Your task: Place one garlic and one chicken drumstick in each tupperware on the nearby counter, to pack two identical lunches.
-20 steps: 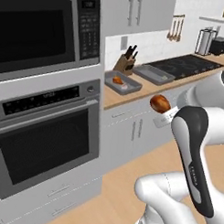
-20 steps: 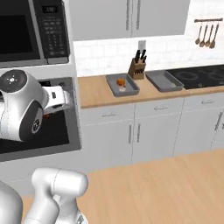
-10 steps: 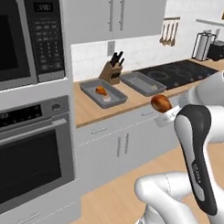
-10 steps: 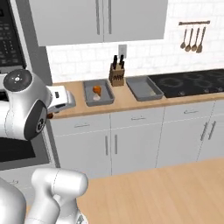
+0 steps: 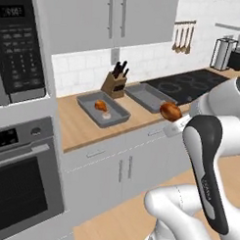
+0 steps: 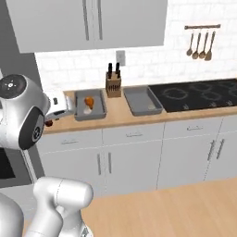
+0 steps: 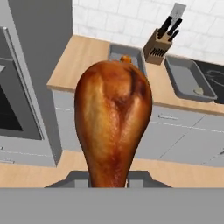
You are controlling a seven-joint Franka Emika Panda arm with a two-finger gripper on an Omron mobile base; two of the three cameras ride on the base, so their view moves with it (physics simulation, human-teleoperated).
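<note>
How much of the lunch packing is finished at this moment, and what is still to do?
Done: the left tupperware on the counter already holds a drumstick and a pale garlic. The right tupperware holds one small pale item, probably garlic. In hand: the gripper is shut on the second drumstick. Left: put it into the right tupperware.

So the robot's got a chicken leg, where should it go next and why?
Probably carry the drumstick over to the right tupperware. That one seems to hold just a garlic, while the left tupperware already has a drumstick and a garlic. The gripper is shut on the drumstick.
</note>
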